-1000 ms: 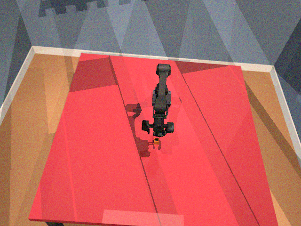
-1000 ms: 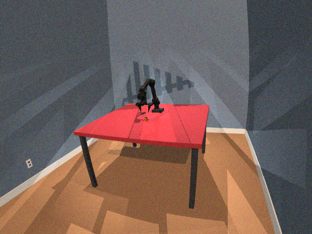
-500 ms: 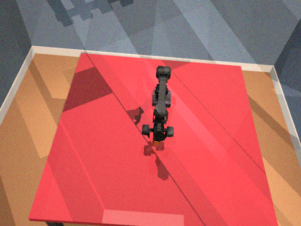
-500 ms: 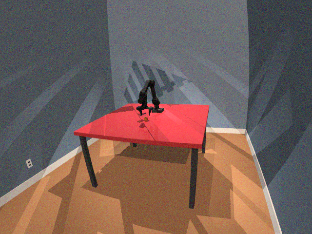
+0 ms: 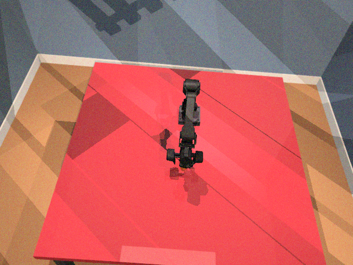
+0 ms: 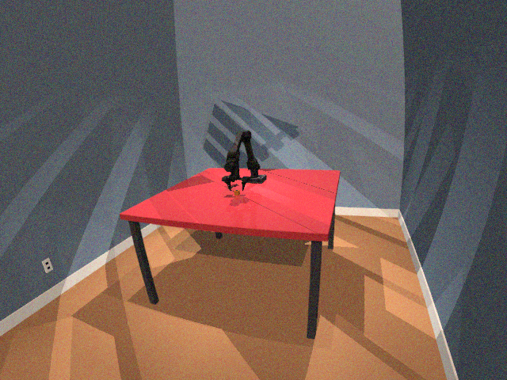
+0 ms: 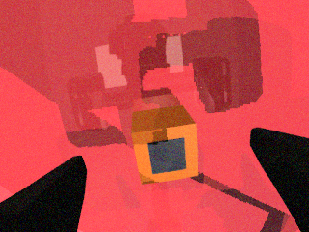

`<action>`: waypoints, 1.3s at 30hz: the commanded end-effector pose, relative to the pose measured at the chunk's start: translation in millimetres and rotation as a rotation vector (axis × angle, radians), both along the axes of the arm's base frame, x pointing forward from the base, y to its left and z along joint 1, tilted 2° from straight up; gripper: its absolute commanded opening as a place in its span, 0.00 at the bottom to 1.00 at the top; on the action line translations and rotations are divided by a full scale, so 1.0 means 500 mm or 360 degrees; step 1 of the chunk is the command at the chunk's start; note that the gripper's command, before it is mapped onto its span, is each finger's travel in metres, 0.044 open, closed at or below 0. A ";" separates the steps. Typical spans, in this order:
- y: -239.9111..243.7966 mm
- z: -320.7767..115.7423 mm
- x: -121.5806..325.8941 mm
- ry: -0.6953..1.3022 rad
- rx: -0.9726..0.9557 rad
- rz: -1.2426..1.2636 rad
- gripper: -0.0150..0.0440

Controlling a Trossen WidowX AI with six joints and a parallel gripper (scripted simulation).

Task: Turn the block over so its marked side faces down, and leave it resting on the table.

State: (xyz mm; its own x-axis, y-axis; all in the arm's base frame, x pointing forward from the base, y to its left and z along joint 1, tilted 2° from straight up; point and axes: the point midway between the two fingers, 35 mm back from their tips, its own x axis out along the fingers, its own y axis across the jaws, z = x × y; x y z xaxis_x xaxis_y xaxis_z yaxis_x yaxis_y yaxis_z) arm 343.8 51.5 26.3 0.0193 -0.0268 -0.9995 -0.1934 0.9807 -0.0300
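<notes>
The small orange block point(image 5: 183, 169) point(image 6: 237, 192) point(image 7: 166, 155) sits on the red table point(image 5: 128, 199) point(image 6: 286, 208) point(image 7: 24, 121). In the wrist view it shows a bright face with a dark blue-grey square, which looks like its top, and a darker orange side beyond it. My gripper point(image 5: 185, 162) point(image 6: 236, 189) point(image 7: 170, 151) is open and empty, pointing down over the block. In the wrist view its black fingers stand wide on both sides, with gaps between them and the block. In the top view the hand hides most of the block.
The arm's base point(image 5: 196, 116) point(image 6: 257, 179) stands on the table behind the gripper. Dark shadows of the arm fall on the table around and beyond the block. A lighter rectangle point(image 5: 168, 255) lies at the table's front edge in the top view.
</notes>
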 end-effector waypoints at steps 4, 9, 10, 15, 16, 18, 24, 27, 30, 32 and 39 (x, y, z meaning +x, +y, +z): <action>0.000 -0.026 -0.002 0.0005 0.0008 -0.0007 1.00; 0.000 -0.029 -0.002 0.0005 0.0008 -0.0007 0.87; 0.000 -0.029 -0.002 0.0005 0.0008 -0.0007 0.82; 0.000 -0.029 -0.002 0.0005 0.0008 -0.0007 0.60; 0.000 -0.029 -0.002 0.0005 0.0008 -0.0007 0.56; 0.000 -0.029 -0.002 0.0005 0.0008 -0.0007 0.47; 0.000 -0.029 -0.002 0.0005 0.0008 -0.0007 0.40; 0.000 -0.029 -0.002 0.0005 0.0008 -0.0007 0.36; 0.000 -0.029 -0.002 0.0005 0.0008 -0.0007 0.33; 0.000 -0.029 -0.002 0.0005 0.0008 -0.0007 0.31; 0.002 0.029 -0.003 0.0004 0.0008 -0.0007 0.25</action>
